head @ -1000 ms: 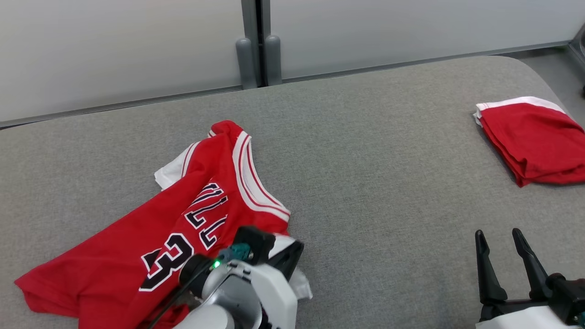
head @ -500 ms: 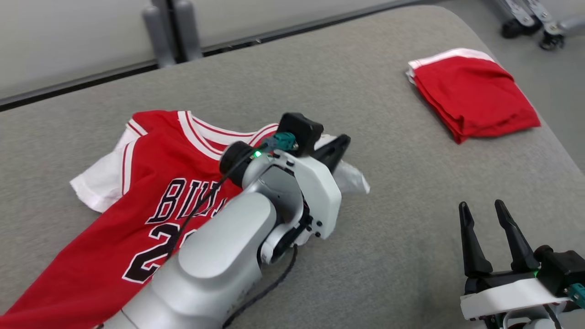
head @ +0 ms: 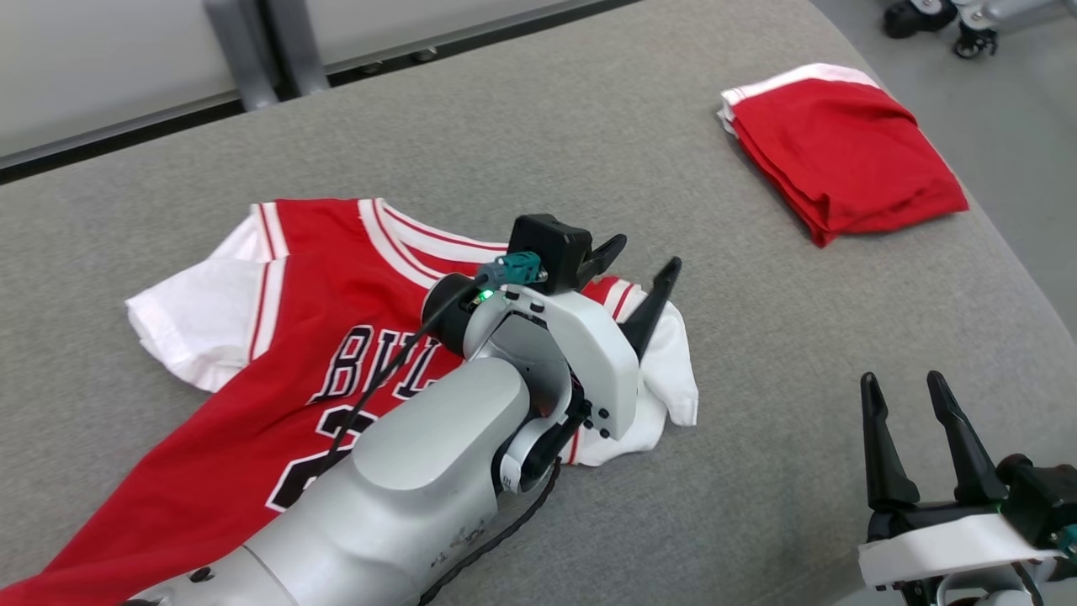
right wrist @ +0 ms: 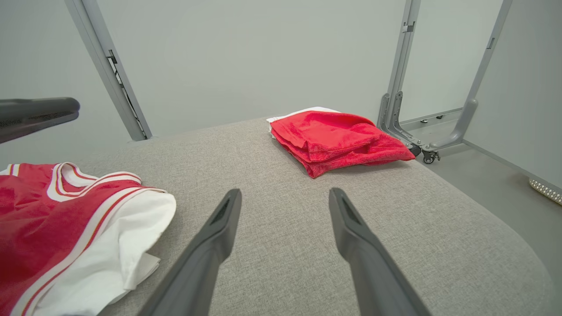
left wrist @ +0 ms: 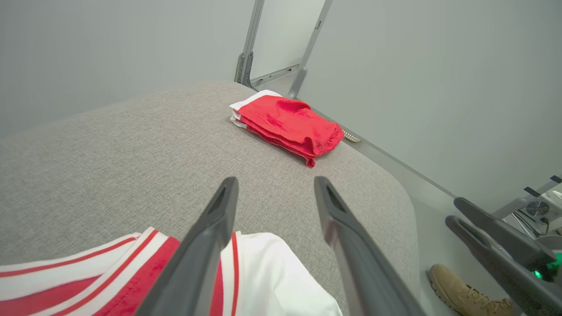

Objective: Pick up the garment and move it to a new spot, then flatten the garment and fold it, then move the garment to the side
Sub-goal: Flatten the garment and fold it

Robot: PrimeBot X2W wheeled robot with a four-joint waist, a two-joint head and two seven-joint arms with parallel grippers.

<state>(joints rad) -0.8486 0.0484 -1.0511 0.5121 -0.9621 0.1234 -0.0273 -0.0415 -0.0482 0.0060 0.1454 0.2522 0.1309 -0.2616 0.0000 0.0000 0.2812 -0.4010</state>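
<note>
Hovering over the jersey (head: 320, 278) at its white sleeve (head: 673, 383), the left gripper (head: 644, 259) has its fingers spread, pinching nothing. The right gripper (head: 902, 383) stands spread too, well apart.

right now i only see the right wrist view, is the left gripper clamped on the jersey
Observer: No. The left gripper has its jaws apart above the white sleeve of the jersey, with nothing clamped.
Operator: which side of the jersey is up
Observer: The lettered side. The head view shows black letters on its chest, partly behind the left arm.
Operator: anything off the table edge
Observer: A person's tan shoe is on the floor beside the grey padded table.
</note>
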